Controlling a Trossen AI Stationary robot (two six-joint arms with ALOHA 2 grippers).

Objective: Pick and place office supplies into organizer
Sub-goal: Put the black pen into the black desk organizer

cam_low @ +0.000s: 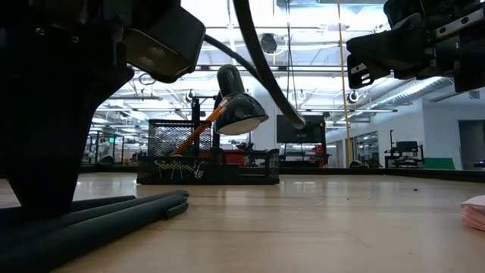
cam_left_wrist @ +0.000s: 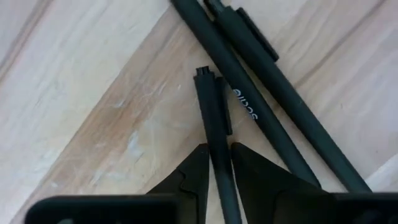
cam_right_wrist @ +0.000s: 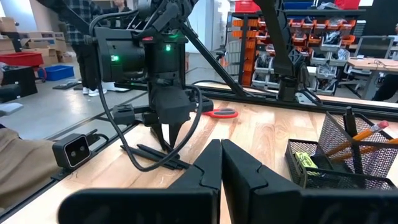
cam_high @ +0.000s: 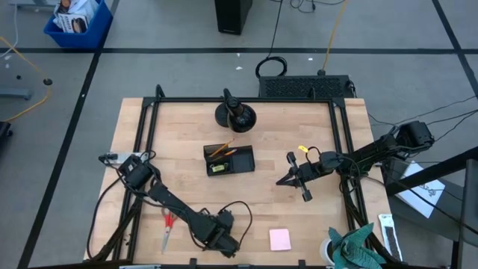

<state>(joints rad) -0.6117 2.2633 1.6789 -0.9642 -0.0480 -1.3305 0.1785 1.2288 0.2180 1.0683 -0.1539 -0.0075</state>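
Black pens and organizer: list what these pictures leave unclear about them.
1. Black pens: in the high view they are hidden under the left end effector. In the left wrist view their ends are cut off by the edges.
2. Leftmost pen, between the fingers: its lower end is cut off by the bottom edge.
3. Organizer: its contents are too small in the high view, veiled by mesh in the low view, and cropped in the right wrist view.

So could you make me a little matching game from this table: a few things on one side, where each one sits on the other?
Things:
1. red-handled scissors
2. pink square sticky-note pad
3. orange pencil
4. slim black pen

Places:
A. standing tilted in the black mesh organizer
B. between the fingers of the left gripper
C. flat on the wood near the table's front left edge
D. flat on the wood at the front, right of the middle

Pairs: 1-C, 2-D, 3-A, 4-B
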